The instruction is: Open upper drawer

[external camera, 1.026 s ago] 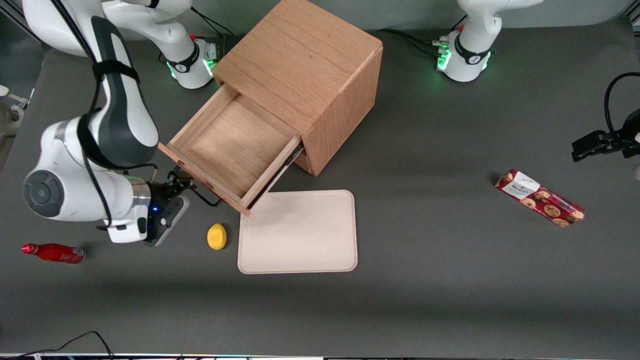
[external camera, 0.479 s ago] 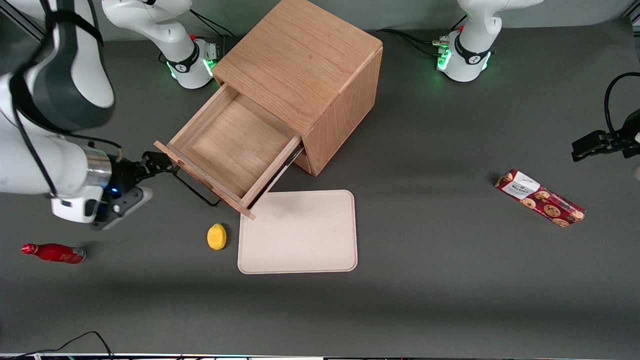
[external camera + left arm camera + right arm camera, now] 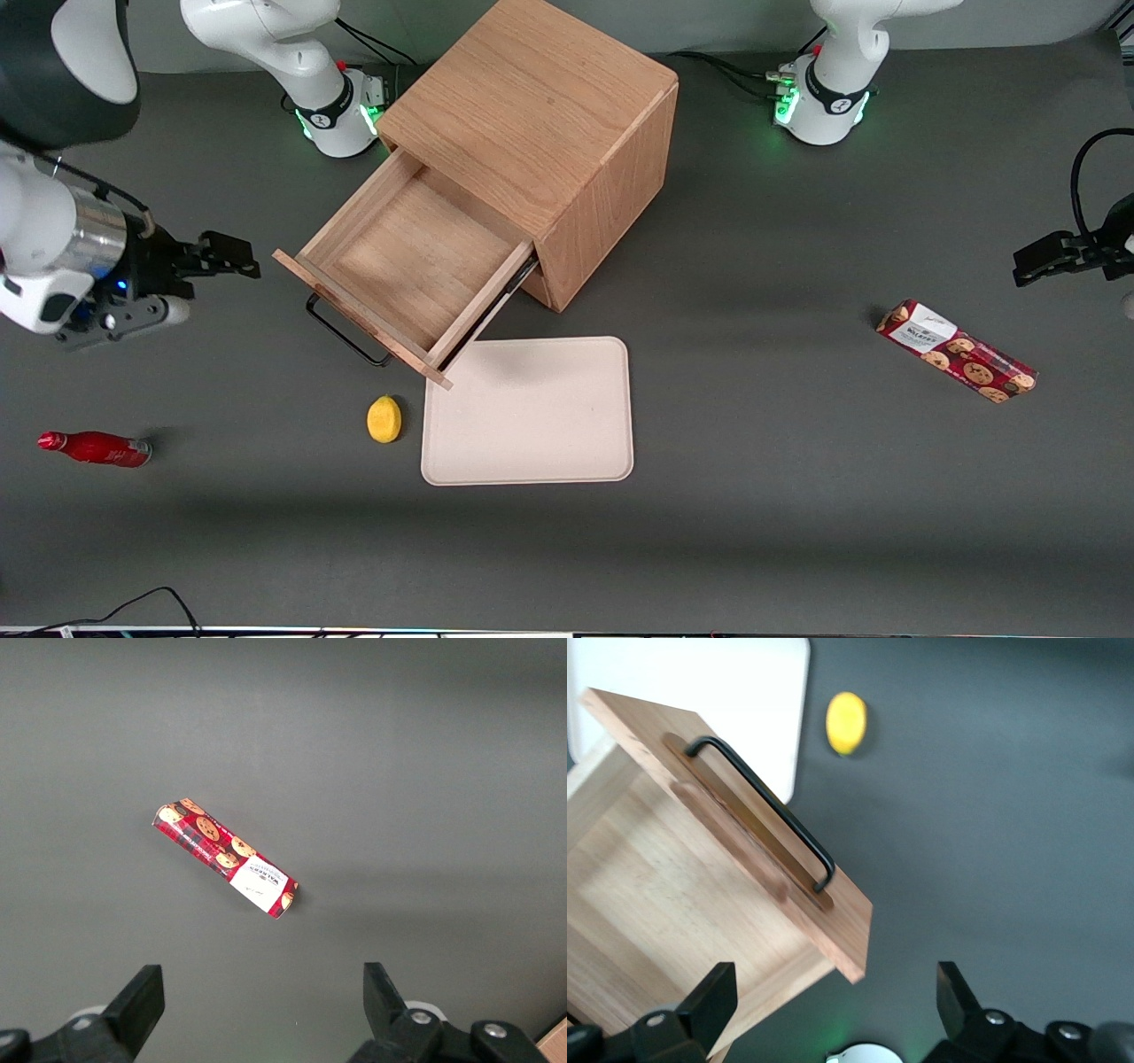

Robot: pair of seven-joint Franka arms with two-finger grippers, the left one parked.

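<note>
The upper drawer (image 3: 412,261) of the light oak cabinet (image 3: 532,97) is pulled well out, and its wooden inside is bare. Its thin black bar handle (image 3: 345,335) is free. My right gripper (image 3: 232,257) is open and holds nothing. It hovers above the table, apart from the drawer front, toward the working arm's end. In the right wrist view the drawer (image 3: 682,904) and its handle (image 3: 762,811) show with my open gripper (image 3: 833,1010) clear of them. The lower drawer is hidden under the upper one.
A yellow lemon (image 3: 384,418) and a beige tray (image 3: 529,410) lie nearer the front camera than the drawer front. A red bottle (image 3: 96,448) lies toward the working arm's end. A red cookie packet (image 3: 957,351) lies toward the parked arm's end.
My gripper has let go of the handle and drawn back from the drawer front toward the working arm's end, rising. The drawer stays open.
</note>
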